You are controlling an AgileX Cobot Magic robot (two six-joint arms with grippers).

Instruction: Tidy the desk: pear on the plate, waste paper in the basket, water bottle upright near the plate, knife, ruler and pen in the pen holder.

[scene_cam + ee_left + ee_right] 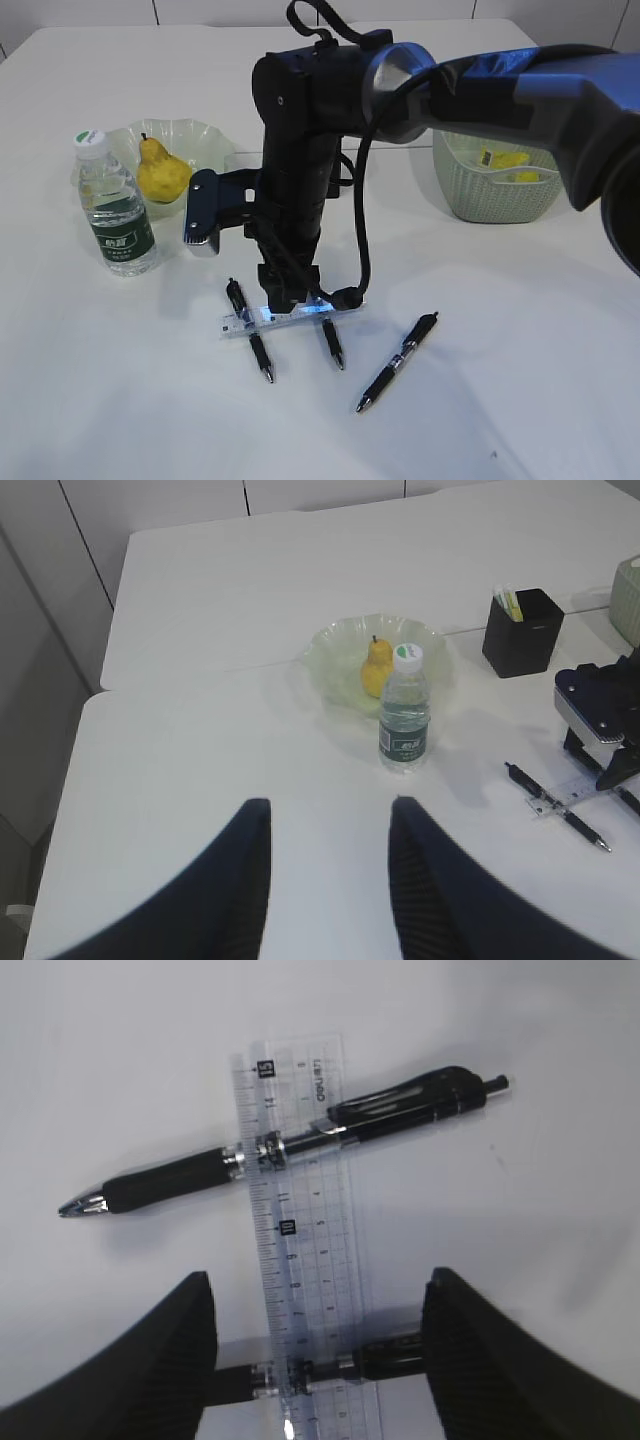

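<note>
My right gripper [320,1280] is open and low over the clear ruler [300,1230], one finger on each side of it. The ruler lies across two black pens [300,1145], and the nearer pen [400,1360] runs from finger to finger. A third pen [397,362] lies apart to the right. The pear [162,172] sits on the green plate [195,135], with the water bottle [113,205] upright beside it. Yellow waste paper [505,160] is in the basket [495,190]. The black pen holder [522,635] holds a yellow-and-white thing; no knife shows plainly. My left gripper [328,805] hangs half open over bare desk.
The right arm [300,130] reaches across the middle of the desk [120,400] and hides the pen holder in the exterior view. Its wrist camera [200,212] sticks out toward the bottle. A seam runs between two tabletops behind the plate.
</note>
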